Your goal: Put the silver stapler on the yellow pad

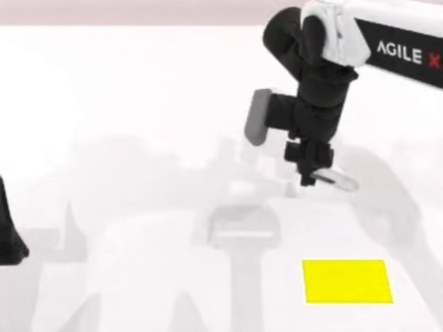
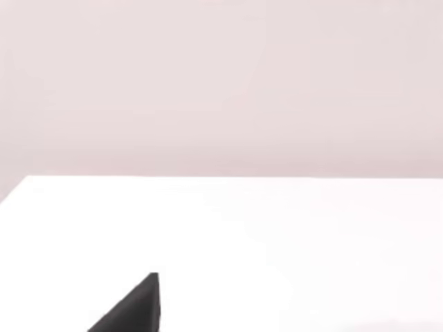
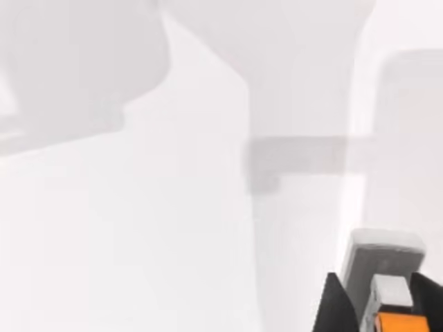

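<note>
The right gripper [image 1: 309, 174] is clamped on one silver stapler [image 1: 337, 181], held above the white bench [image 1: 138, 104], well apart from the single yellow pad [image 1: 347, 281] at the bench's front right. Nothing stands between them. In the right wrist view, the stapler [image 3: 385, 266] is cut off by the edge. The left gripper [image 1: 10, 238] sits parked at the left edge, mostly out of view; its finger state cannot be determined.
</note>
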Controlling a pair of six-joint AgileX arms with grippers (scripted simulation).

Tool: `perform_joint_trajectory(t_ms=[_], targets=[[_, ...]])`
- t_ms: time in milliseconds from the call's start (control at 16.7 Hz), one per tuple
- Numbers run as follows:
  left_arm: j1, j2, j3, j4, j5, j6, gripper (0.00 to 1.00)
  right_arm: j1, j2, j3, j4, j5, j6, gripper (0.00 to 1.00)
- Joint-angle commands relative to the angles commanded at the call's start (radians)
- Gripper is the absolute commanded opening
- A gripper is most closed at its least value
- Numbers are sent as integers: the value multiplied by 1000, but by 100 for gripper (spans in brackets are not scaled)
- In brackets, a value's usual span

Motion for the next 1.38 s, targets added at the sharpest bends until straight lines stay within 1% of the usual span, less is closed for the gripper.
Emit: perform_joint_trajectory(t_ms=[180, 360, 660, 840, 960, 1080, 1200, 1380], targets=[[0, 0, 0, 0, 0, 0, 100, 6, -17, 114, -152, 0, -5, 0], [0, 0, 0, 0, 0, 0, 100, 10, -35, 193, -240, 0, -6, 0], [0, 0, 0, 0, 0, 0, 100, 6, -34, 199, -245, 0, -4, 0], [0, 0, 0, 0, 0, 0, 100, -15, -52, 163, -236, -13, 55, 0], [0, 0, 0, 0, 0, 0, 100, -43, -80, 112, -221, -30, 147, 0], [0, 0, 0, 0, 0, 0, 100, -81, -120, 43, -200, -52, 283, 0], [0, 0, 0, 0, 0, 0, 100, -123, -172, -44, -175, -76, 462, 0], [0, 0, 0, 0, 0, 0, 100, -186, -265, -200, -132, -112, 804, 0]])
